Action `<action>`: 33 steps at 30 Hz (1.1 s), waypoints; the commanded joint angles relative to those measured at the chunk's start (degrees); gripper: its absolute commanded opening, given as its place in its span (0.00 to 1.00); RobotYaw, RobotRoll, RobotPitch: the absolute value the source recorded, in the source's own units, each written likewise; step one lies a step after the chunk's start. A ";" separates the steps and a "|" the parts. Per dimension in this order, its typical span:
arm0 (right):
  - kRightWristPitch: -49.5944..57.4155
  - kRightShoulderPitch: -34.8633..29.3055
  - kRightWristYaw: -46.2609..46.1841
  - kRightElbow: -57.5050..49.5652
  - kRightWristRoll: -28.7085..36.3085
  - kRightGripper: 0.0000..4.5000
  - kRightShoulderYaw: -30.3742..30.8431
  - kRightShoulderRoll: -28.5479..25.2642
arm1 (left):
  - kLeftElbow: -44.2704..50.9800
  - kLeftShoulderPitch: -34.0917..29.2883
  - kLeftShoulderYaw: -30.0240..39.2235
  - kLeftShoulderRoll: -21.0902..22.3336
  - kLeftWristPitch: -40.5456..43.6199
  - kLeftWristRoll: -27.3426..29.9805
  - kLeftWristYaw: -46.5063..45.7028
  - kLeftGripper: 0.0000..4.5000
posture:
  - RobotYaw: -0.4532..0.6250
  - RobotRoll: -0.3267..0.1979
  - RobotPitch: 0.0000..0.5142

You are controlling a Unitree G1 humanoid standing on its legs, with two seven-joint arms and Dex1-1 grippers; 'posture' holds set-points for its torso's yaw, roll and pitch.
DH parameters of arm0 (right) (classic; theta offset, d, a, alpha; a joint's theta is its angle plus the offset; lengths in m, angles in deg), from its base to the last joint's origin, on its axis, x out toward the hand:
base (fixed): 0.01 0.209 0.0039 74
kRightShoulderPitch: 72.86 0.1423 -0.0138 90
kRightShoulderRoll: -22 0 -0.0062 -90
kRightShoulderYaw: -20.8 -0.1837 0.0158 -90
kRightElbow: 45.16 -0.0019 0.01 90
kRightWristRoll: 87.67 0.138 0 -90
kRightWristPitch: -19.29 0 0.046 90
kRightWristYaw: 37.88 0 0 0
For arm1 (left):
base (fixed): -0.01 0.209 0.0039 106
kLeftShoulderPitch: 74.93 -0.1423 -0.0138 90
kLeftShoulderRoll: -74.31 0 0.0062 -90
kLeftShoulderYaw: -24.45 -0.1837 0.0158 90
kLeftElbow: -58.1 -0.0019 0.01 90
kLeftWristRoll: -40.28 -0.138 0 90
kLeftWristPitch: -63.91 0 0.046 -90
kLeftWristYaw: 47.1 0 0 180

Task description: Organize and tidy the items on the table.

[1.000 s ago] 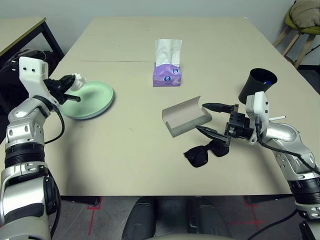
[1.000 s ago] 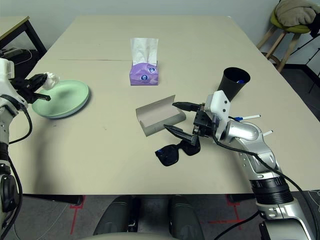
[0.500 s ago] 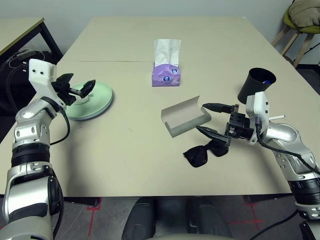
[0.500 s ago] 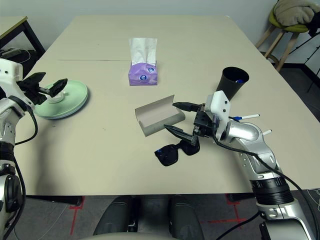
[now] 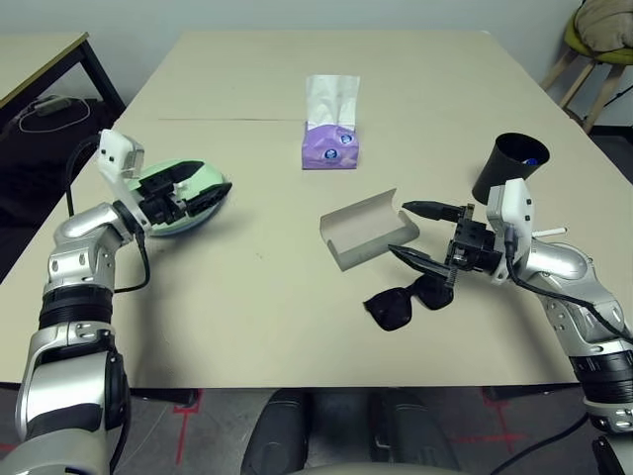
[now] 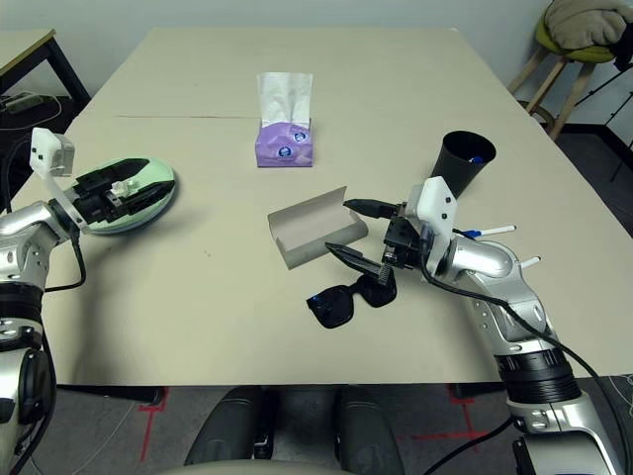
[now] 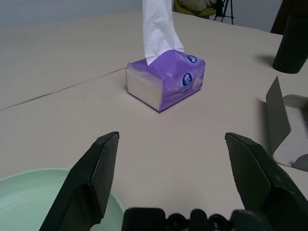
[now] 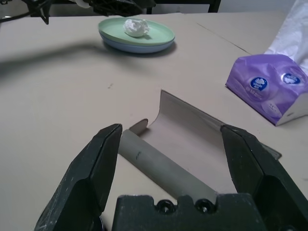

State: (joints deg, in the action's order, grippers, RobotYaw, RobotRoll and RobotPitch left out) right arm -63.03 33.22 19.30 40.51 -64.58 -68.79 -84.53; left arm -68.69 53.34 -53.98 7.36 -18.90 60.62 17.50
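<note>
Since a second ago my left pincer [image 5: 203, 188] has let go of the tissue wad [image 8: 135, 27] and swung inward; its fingers now stand wide apart, empty, well above the right part of the stacked plates [image 8: 136, 37]. That crumpled white wad lies on the pale green plate, which sits on the pale blue one, at the left side of the bench [image 5: 247, 297]. From my head views the pincer seems to hover above the wad, though my own fingers hide the gap.

My right pincer [image 5: 425, 236] has kept its place, fingers spread and holding nothing. The grey glasses case [image 5: 368, 230] lies open just beyond its tips, lid raised. Black sunglasses [image 5: 406, 302] lie on the bench directly under and slightly nearer than that pincer; I cannot tell whether the lower finger touches them. Behind my right wrist stands the black cup [image 5: 508, 168], something blue inside. A purple tissue box [image 5: 331, 146] stands mid-bench, well apart from both pincers.
</note>
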 commanded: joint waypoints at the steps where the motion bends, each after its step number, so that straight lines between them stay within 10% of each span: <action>1: -0.52 -0.76 0.71 0.93 0.31 1.00 -1.83 -1.28 | 2.08 -0.73 -2.24 -1.01 0.73 -0.05 2.90 0.99 | 0.49 0.62 0.30; 33: 2.41 0.12 4.23 -1.42 1.23 1.00 -3.58 -6.09 | 15.88 -10.49 -10.68 -1.23 -11.89 3.48 26.94 0.99 | 0.47 0.62 0.32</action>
State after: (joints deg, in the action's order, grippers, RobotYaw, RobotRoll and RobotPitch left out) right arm -60.71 33.84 23.01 40.29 -63.77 -71.99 -89.96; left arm -54.70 43.52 -63.85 5.62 -30.91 63.51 42.80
